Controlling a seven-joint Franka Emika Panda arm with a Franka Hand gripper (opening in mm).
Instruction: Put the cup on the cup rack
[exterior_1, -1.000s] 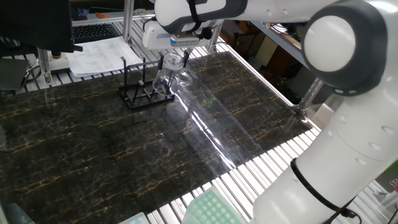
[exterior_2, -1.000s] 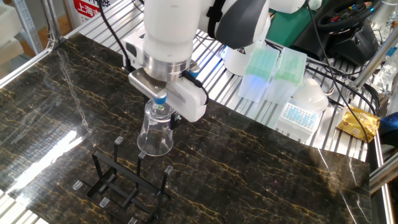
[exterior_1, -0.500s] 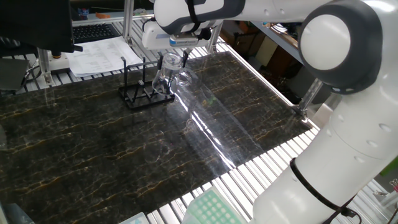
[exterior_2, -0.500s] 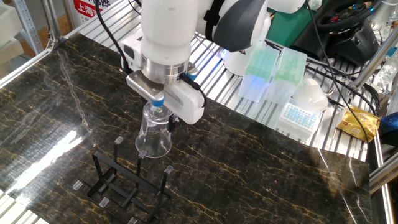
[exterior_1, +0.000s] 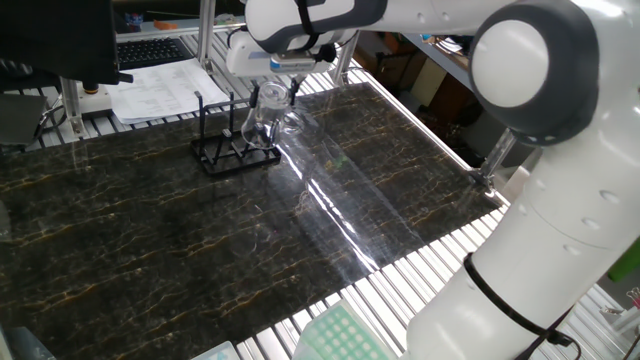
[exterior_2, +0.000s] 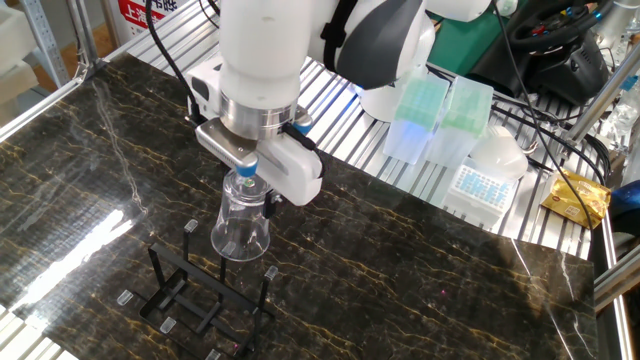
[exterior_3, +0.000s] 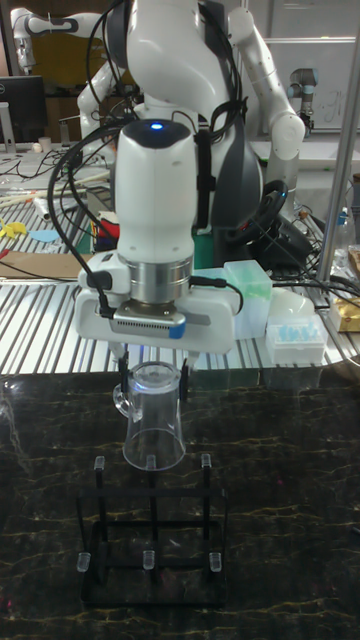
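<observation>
The cup (exterior_2: 243, 222) is a clear glass mug held mouth-down, its handle on the left in the tall fixed view. My gripper (exterior_2: 248, 180) is shut on the cup's upper end, fingers pointing straight down. The cup (exterior_3: 153, 428) hangs just above the back row of the cup rack (exterior_3: 150, 545), its rim around the tip of the middle back peg. The cup rack (exterior_2: 200, 298) is a black wire stand with several clear-capped upright pegs on the dark marble table. From the other side, the cup (exterior_1: 262, 120) overlaps the cup rack (exterior_1: 225, 148) below my gripper (exterior_1: 272, 88).
Green pipette tip boxes (exterior_2: 432, 118) and a white tip box (exterior_2: 482, 185) sit on the slatted metal bench behind the marble top. A yellow packet (exterior_2: 577, 197) lies at the right. Papers (exterior_1: 160, 88) and a keyboard (exterior_1: 150, 48) lie beyond the rack.
My gripper has carried the cup sideways toward the rack and slightly lower; its rim now sits over a back peg. The rack has not moved.
</observation>
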